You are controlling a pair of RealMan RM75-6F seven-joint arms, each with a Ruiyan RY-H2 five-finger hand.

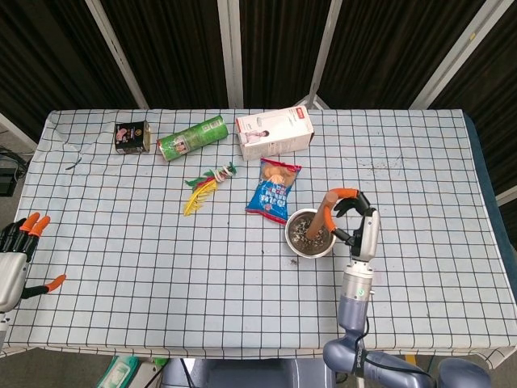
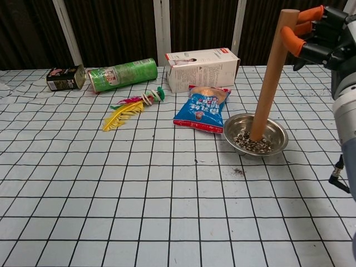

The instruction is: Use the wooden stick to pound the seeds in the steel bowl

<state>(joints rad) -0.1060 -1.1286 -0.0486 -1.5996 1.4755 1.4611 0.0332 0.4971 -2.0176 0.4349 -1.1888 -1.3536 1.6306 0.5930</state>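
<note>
The steel bowl (image 2: 277, 132) (image 1: 300, 245) holds dark and light seeds and stands right of the table's middle. A wooden stick (image 2: 270, 78) (image 1: 322, 217) stands almost upright with its lower end down among the seeds. My right hand (image 2: 318, 34) (image 1: 351, 212), black with orange fingertips, grips the stick near its top. My left hand (image 1: 16, 252) hangs at the table's left edge with its fingers apart, holding nothing; the chest view does not show it.
A blue snack bag (image 2: 202, 108) lies right beside the bowl on its left. Behind stand a white carton (image 2: 202, 68), a green tube (image 2: 121, 73) on its side and a small dark tin (image 2: 64, 78). A feather toy (image 2: 132, 107) lies mid-table. Spilled seeds (image 2: 238, 171) dot the cloth.
</note>
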